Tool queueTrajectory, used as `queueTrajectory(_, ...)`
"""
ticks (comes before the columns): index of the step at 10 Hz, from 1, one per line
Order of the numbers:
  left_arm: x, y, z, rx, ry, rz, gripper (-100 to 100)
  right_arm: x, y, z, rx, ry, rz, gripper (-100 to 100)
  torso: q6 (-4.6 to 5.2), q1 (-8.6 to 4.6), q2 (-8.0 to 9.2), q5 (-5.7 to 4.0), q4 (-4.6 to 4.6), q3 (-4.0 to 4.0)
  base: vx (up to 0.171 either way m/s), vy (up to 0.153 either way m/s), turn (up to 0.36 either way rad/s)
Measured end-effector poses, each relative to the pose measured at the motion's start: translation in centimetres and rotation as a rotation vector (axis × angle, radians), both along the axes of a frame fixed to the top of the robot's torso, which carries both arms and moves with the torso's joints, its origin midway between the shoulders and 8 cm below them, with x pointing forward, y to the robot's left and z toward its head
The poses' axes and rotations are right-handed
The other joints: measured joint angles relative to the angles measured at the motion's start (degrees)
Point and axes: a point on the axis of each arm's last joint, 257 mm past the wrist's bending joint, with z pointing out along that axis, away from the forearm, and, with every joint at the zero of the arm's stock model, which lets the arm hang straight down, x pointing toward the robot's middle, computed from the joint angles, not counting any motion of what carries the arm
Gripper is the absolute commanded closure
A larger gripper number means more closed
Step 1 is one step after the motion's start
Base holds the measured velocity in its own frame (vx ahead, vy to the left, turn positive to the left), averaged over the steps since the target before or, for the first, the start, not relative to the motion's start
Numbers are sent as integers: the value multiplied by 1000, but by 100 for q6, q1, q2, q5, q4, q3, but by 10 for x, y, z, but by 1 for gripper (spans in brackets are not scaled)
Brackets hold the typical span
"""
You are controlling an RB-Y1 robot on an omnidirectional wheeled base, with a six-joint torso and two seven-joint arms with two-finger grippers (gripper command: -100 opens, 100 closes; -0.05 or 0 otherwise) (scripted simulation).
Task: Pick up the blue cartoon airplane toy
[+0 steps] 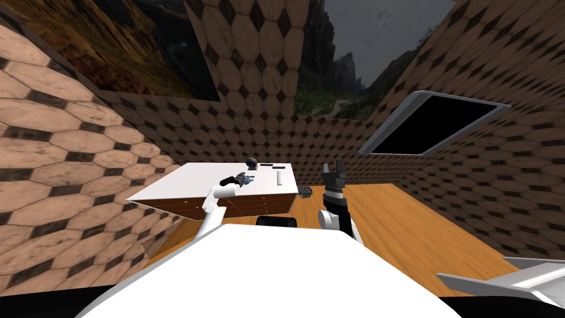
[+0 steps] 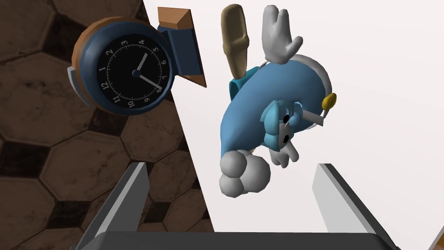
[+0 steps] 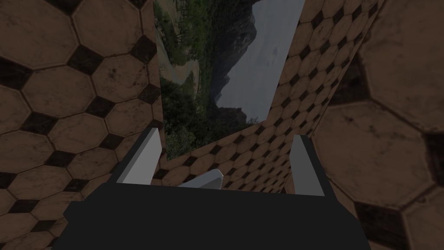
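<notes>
**While the toy lies ungrasped, the left gripper is lined up**

On the white-topped cabinet point(image 1: 187, 185) a round clock point(image 2: 125, 67) is set near the far edge, with the blue airplane toy point(image 2: 269, 108) lying just beside it on the top. The left gripper point(image 2: 230, 169) is held over the cabinet top, fingers spread wide and empty, apparently so the toy can be straddled. The right gripper point(image 3: 227, 134), likewise open and empty, is held clear of the cabinet. The toy's underside is hidden.

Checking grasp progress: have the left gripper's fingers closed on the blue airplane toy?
No, the left gripper is open, both fingers standing apart from the blue airplane toy.
</notes>
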Motion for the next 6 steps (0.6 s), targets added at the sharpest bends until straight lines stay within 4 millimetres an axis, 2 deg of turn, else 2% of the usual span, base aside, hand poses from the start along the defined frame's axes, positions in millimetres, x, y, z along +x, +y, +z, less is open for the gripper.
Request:
queueTrajectory(1, -1, 0, -1, -2, 5, 1, 0, 0, 0, 0, 0, 0, 0, 0, -1, 0, 6, 0, 1, 3, 0, 0, 0)
queueTrajectory(2, -1, 0, -1, -2, 4, 1, -100, 0, 0, 0, 0, 0, 0, 0, 0, -1, 12, 0, 2, 7, 12, 6, -3)
queueTrajectory(6, 9, 0, -11, -2, 4, 2, -100, 0, 0, 0, 0, 0, 0, 0, 0, 5, 9, 1, 2, 5, 15, 13, -3)
